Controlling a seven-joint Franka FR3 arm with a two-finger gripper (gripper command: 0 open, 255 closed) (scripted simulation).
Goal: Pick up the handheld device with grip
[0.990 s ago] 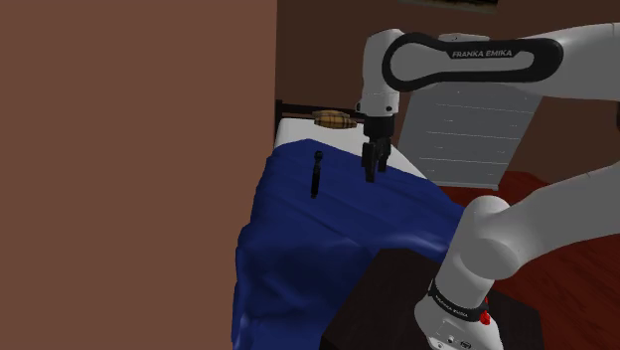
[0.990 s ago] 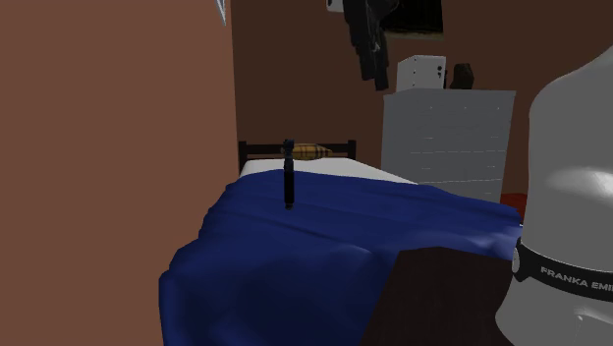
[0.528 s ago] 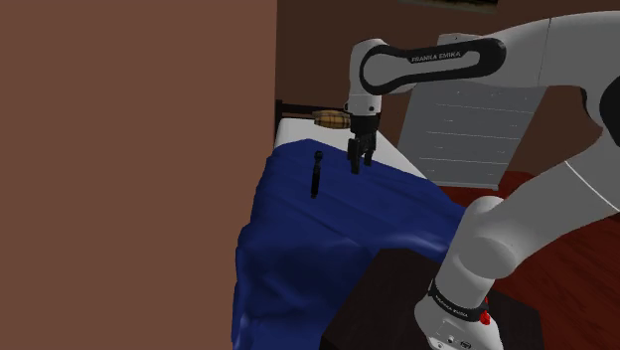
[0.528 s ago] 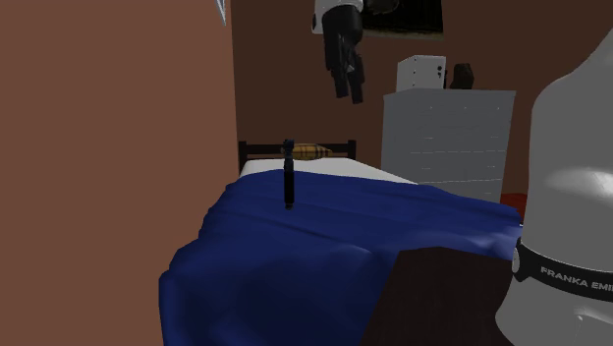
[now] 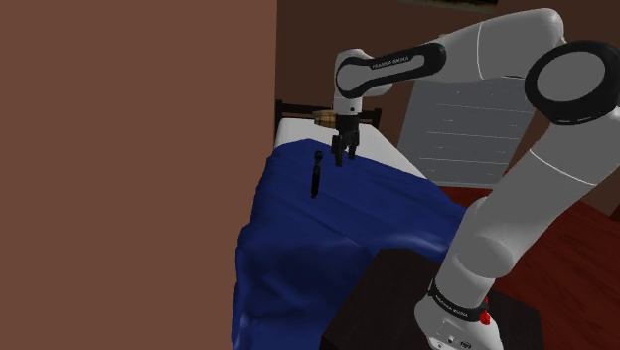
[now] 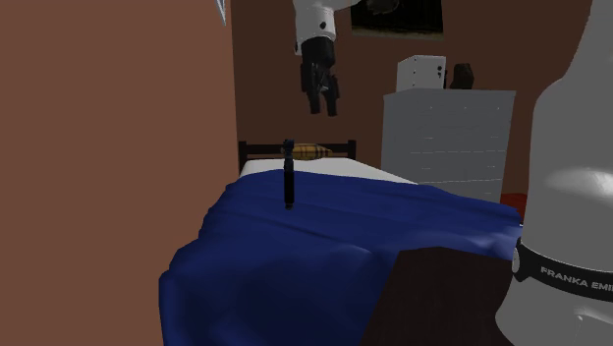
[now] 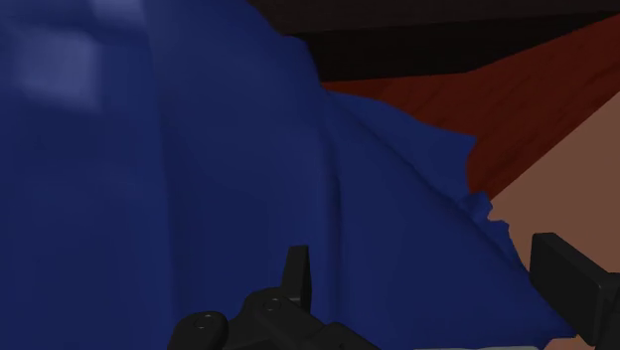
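Observation:
The handheld device (image 5: 315, 174) is a slim black stick with a knob on top, and it stands upright on the blue blanket (image 5: 338, 229) of a bed. The second exterior view has the device (image 6: 288, 175) near the head of the bed. My gripper (image 5: 341, 156) hangs a little to the shoulder view's right of the device, pointing down, apart from it. From the second exterior view the gripper (image 6: 322, 103) is well above the device and slightly right. In the wrist view my gripper (image 7: 432, 288) is open over the blanket (image 7: 199, 149), its fingers (image 7: 296, 273) spread with nothing between them.
A brown wall (image 5: 129, 149) runs close along the bed's left side. A tan pillow (image 6: 310, 151) lies at the dark headboard (image 6: 257, 146). A white dresser (image 6: 447, 133) stands at the right, beyond the bed. Red floor (image 7: 517, 109) borders the blanket's edge.
The arm has carried the gripper leftward and farther up the bed, much closer to the device. The fingers have stayed open, and the device has not moved.

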